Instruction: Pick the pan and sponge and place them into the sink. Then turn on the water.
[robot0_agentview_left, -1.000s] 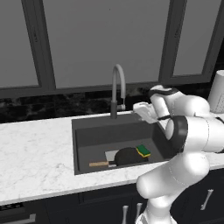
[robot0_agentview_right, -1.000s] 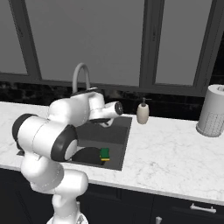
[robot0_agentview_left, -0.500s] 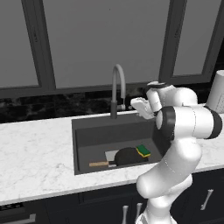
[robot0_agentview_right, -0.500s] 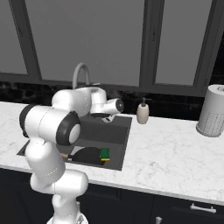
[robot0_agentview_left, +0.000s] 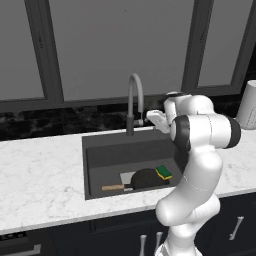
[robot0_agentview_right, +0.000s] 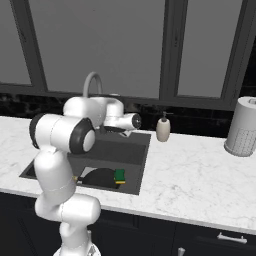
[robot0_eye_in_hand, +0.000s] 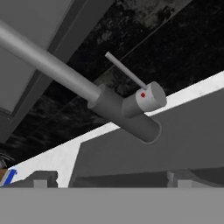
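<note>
Lying in the dark sink (robot0_agentview_left: 100, 152): black pan (robot0_agentview_left: 145, 178), green-topped sponge (robot0_agentview_left: 163, 172). Tool (robot0_agentview_left: 152, 117) nearing faucet (robot0_agentview_left: 134, 100); opening impossible to tell.

Robot arm (robot0_agentview_left: 200, 165): glossy white, thick rounded segments w/ dark grey bands at the joints. Bulbous white base part at the bottom. Small white pincer (robot0_agentview_left: 156, 119) at the end, approx. wedge-shaped.

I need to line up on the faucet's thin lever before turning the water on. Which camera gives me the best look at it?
The hand view: the lever shows close up as a thin rod rising from the valve cap with the red dot on the faucet base. In the left base view, the arm doesn't cover the faucet's valve. In the right base view, just its arch clears the arm.
</note>
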